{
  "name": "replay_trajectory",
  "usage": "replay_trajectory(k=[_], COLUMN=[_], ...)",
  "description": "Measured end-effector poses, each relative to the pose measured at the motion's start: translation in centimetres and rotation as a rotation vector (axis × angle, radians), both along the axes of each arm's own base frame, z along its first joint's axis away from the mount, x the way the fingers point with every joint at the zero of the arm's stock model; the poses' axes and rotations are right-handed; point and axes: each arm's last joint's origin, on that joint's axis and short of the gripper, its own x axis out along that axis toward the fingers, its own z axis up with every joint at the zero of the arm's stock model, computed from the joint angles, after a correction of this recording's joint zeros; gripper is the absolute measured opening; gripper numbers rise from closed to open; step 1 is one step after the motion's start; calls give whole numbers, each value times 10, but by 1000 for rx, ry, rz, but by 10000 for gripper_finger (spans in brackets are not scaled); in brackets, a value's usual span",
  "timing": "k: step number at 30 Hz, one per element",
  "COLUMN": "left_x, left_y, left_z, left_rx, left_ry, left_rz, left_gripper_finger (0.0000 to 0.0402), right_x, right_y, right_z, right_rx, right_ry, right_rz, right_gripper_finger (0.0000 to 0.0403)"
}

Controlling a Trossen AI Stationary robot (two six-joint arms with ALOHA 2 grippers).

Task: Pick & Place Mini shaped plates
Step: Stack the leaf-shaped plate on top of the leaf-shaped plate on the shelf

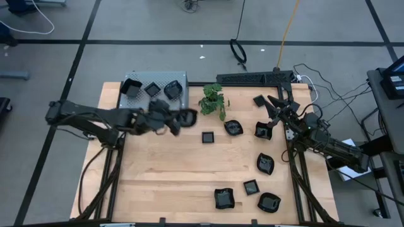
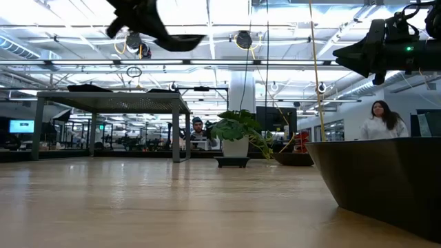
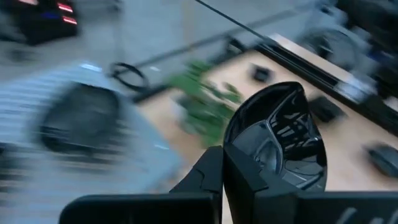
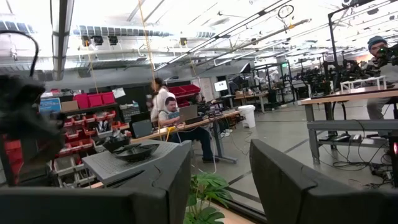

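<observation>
The left gripper (image 1: 180,120) held one black plate (image 1: 187,117) by its rim, jaws clamped on it, lifted above the table (image 1: 164,170) just beside the grey perforated stand (image 1: 180,79) and near the plant (image 1: 213,101). In the left wrist view the plate (image 3: 277,137) stood on edge between the dark fingers (image 3: 208,177), glossy inside facing the camera. In the low view the same plate (image 2: 172,43) hung high over the wood.

Three plates sat on the stand, one at (image 1: 131,87). The rest lay loose on the table: one square (image 1: 207,137) mid-table, one (image 1: 233,128) right of the plant, others at (image 1: 264,164), (image 1: 251,186), (image 1: 224,198) and (image 1: 269,202).

The right gripper (image 1: 274,104) hovered over the far right corner, near plates (image 1: 259,100) and (image 1: 262,131); in the right wrist view its fingers (image 4: 165,177) stood apart, holding nothing.

A person (image 2: 377,120) stood in the room behind.
</observation>
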Motion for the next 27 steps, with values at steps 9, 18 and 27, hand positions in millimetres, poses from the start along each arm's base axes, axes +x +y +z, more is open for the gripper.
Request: replay_trajectory(k=[9, 18, 27], left_x=[-30, -23, -12], left_y=[58, 105, 123], left_z=[13, -8, -28], left_rx=[54, -98, -135], left_ry=[-26, 6, 63], left_rz=[347, 461, 508], left_gripper_finger=[11, 10, 12], right_x=[0, 0, 0], right_y=[0, 0, 0], right_z=[0, 0, 0], right_rx=[0, 0, -1], right_ry=[0, -1, -1], right_rz=[0, 0, 0], right_gripper_finger=[153, 153, 153])
